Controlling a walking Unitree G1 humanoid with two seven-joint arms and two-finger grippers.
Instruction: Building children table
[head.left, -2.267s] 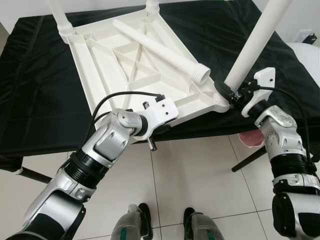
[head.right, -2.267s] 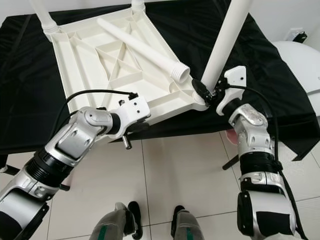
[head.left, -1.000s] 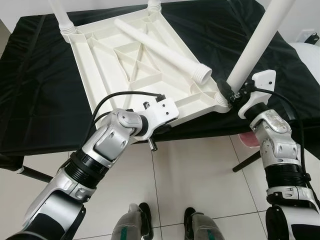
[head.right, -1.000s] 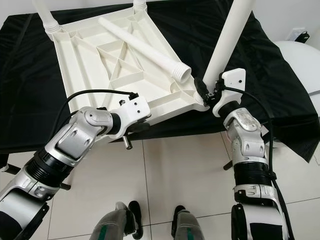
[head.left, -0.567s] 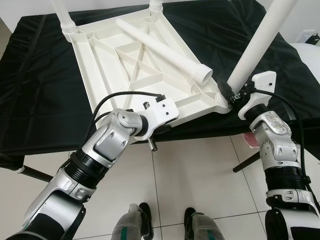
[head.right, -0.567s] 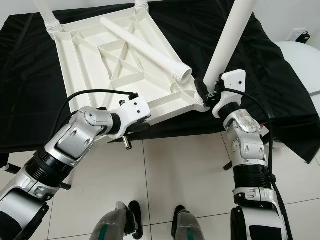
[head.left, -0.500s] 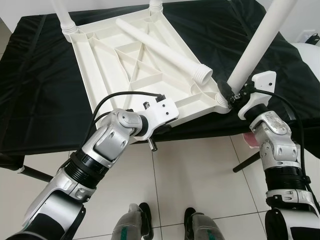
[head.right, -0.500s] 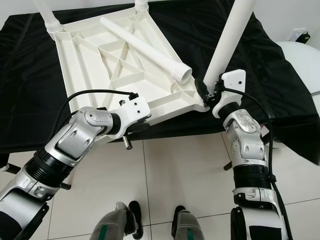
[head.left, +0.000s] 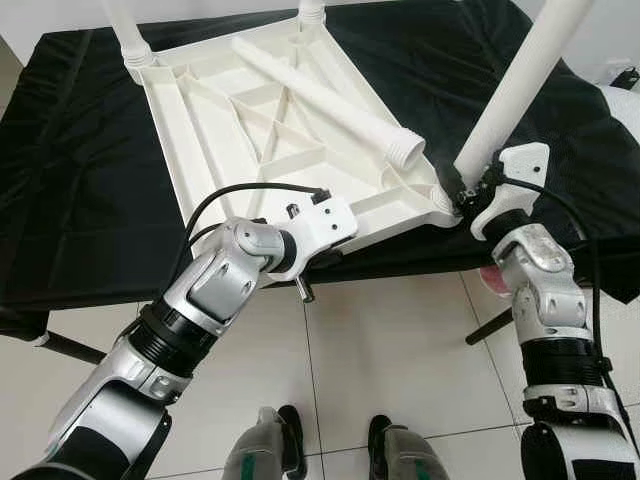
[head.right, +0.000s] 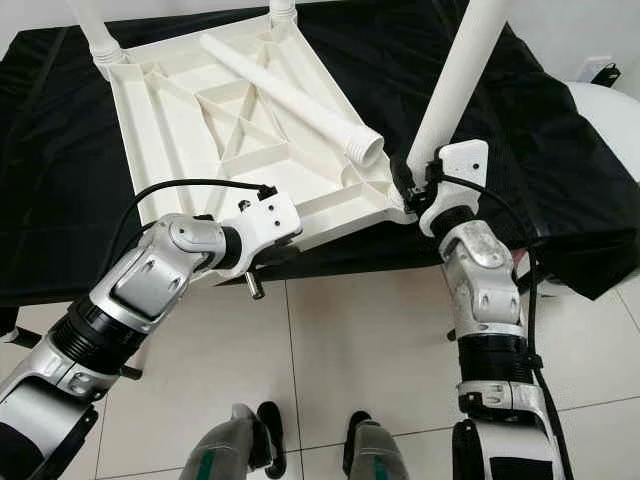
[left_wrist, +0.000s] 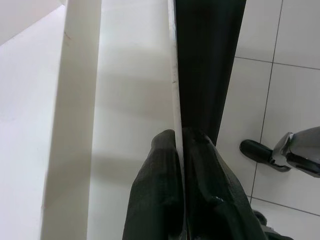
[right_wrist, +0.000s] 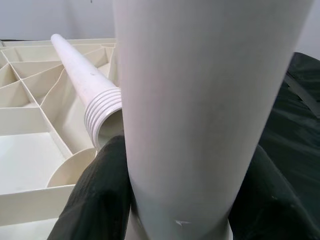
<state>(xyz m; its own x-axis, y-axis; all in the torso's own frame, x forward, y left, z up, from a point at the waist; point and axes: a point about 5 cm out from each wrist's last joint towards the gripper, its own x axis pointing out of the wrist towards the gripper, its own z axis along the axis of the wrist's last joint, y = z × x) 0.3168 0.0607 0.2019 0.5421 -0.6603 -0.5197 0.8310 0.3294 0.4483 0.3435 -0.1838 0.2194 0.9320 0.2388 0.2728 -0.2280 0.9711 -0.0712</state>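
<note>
Left eye view is showing the upside-down white tabletop (head.left: 270, 130) lying on the black-draped table (head.left: 60, 200); the left gripper (left_wrist: 179, 165) is pinching its thin rim; the right gripper (head.left: 462, 190) is clamping the upright leg (head.left: 515, 90) low at the corner socket, where this rigid, light, smooth plastic probably slips least.

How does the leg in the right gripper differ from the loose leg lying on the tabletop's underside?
The gripped leg stands tilted upright at the corner socket; the loose leg lies flat across the tabletop ribs. The right gripper clamps the gripped leg's base; nothing holds the loose leg. The loose leg's threaded end is exposed; the gripped leg's is hidden. Both are white tubes.
</note>
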